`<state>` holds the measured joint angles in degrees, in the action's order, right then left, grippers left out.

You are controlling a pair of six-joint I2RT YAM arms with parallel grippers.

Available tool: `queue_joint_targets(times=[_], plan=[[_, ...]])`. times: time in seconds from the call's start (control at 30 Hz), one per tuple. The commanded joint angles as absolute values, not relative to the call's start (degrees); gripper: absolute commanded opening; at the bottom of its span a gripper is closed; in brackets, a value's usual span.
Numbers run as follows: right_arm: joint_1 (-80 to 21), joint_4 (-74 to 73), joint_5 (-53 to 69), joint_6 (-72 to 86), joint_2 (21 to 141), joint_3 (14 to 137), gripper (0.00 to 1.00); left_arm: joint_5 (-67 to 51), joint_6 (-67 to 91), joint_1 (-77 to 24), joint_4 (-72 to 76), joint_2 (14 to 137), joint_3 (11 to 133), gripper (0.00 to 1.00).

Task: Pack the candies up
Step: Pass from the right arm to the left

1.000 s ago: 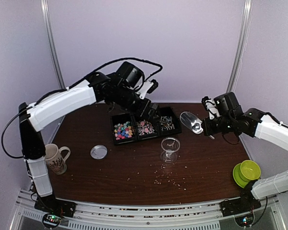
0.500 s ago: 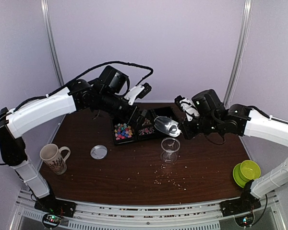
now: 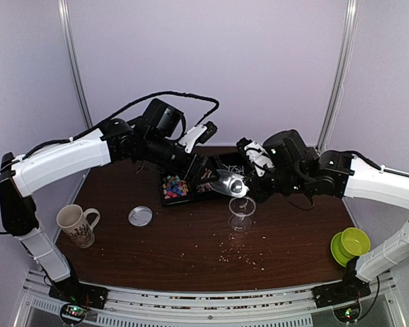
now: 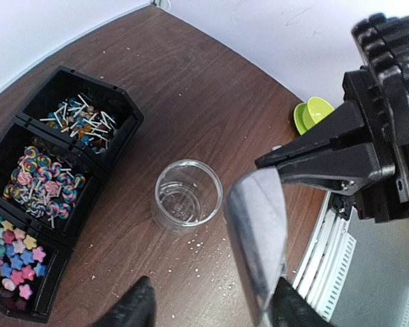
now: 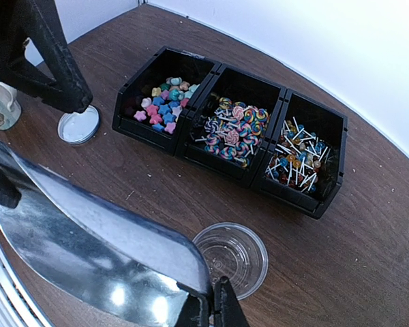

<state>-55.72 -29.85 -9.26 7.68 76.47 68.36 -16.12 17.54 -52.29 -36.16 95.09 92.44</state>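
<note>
The candies lie in a black three-compartment tray (image 5: 191, 136): star-shaped sweets (image 5: 160, 102) on the left, swirl lollipops (image 5: 235, 126) in the middle, small stick lollipops (image 5: 300, 157) on the right. My right gripper (image 5: 215, 305) is shut on a shiny metal scoop (image 5: 88, 238), which hangs just above and left of a clear plastic cup (image 5: 233, 257). No candy shows in the scoop or the cup. In the top view the scoop (image 3: 228, 182) sits between the tray (image 3: 165, 199) and the cup (image 3: 242, 206). My left gripper (image 4: 215, 300) is open and empty, with the scoop (image 4: 255, 238) beside its right finger.
A round clear lid (image 3: 140, 216) and a patterned mug (image 3: 75, 225) stand at the left. A green bowl (image 3: 350, 245) sits at the right edge. Pale crumbs (image 3: 238, 253) are scattered in front of the cup.
My right arm has swung left, carrying the scoop from the right side to just over the cup. My left arm has shifted a little; its gripper stays by the tray.
</note>
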Motion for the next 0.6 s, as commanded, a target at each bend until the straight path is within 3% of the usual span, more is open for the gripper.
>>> queue_joint_targets(times=[0.0,0.47,0.57], plan=[[-56.58,-28.88,-12.86,8.04,77.62,70.62,0.0,-19.19,18.87,-52.38,-31.38,95.02,90.74,0.51],[-56.96,-28.39,-15.38,8.64,78.34,71.45,0.0,-21.66,19.34,-52.38,-30.68,95.09,89.9,0.22],[-57.05,-28.52,-15.35,8.61,78.64,71.58,0.0,-21.7,19.35,-52.38,-30.5,95.33,89.91,0.11]])
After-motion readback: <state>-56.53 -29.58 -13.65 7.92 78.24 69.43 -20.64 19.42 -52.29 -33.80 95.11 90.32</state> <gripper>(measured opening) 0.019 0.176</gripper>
